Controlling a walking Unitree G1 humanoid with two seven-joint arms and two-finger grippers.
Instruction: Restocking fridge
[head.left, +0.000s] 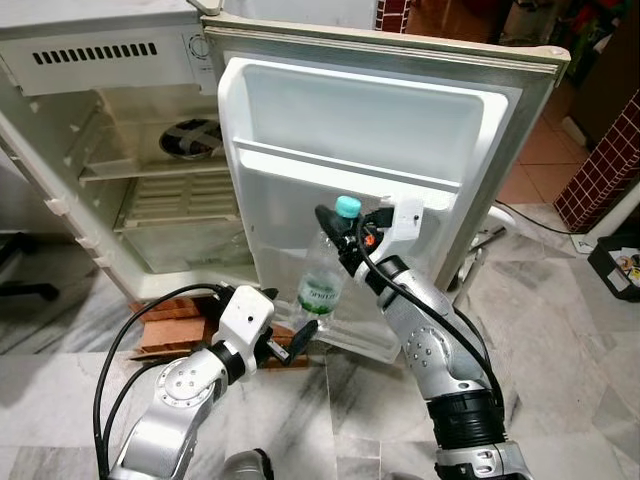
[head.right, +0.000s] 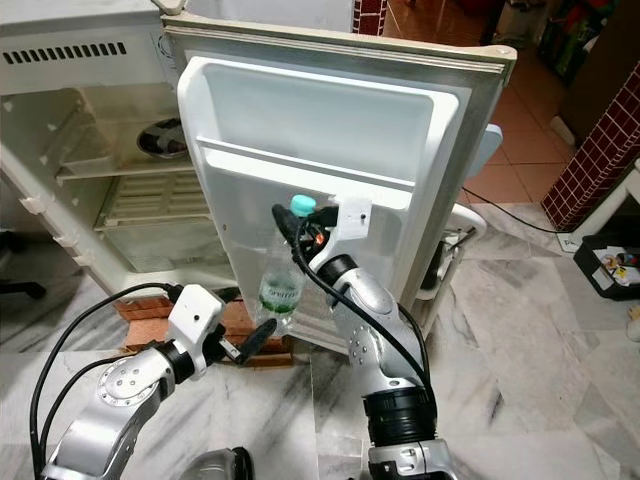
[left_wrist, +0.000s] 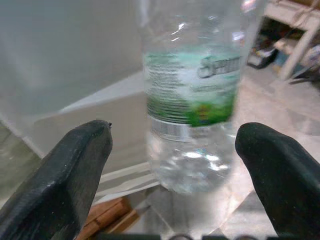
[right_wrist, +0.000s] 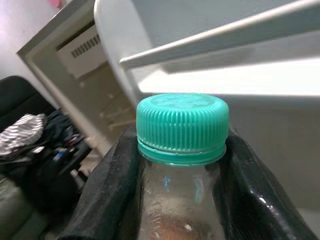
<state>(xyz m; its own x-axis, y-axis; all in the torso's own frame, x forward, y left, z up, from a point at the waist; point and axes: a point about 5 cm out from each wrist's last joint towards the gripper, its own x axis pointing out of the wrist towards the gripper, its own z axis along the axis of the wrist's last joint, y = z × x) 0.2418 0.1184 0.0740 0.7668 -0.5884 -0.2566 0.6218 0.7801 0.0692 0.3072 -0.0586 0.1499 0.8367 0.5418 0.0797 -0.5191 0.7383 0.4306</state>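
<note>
This is looking like a lived-in home, probably a kitchen corner. A small white fridge (head.left: 120, 150) is standing open at ten o'clock on pieces of wood (head.left: 175, 325), its door (head.left: 380, 150) swinging out toward twelve, its wire shelves showing inside. Grey-veined marble floor tiles (head.left: 560, 340) are spreading underfoot and giving way to terracotta tiles (head.left: 545, 145) at two o'clock. A power cord (head.left: 530, 222) is trailing across the floor at three o'clock, and a heap of clothes (right_wrist: 30, 140) is lying beside the fridge.
</note>
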